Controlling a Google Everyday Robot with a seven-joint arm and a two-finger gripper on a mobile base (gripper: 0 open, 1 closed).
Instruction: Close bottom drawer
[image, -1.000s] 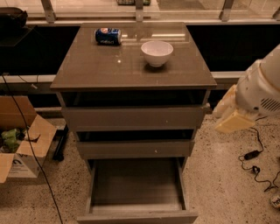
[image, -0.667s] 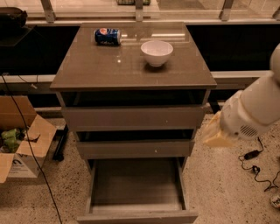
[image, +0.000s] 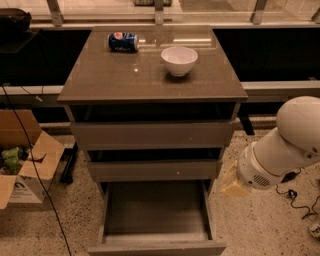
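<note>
The bottom drawer of the grey-brown cabinet stands pulled far out toward me, its deep rectangular tray open and empty. The middle drawer and the top drawer above it stand pushed in. My white arm reaches in from the right. My gripper hangs low beside the cabinet's right front corner, just right of the open tray and above the floor, touching nothing I can see.
On the cabinet top stand a white bowl and a blue soda can lying on its side. An open cardboard box sits on the floor at left. Black cables lie on the floor at right.
My arm and gripper have moved left and down, from beside the top drawer to beside the right edge of the open bottom drawer. The drawers have not moved.
</note>
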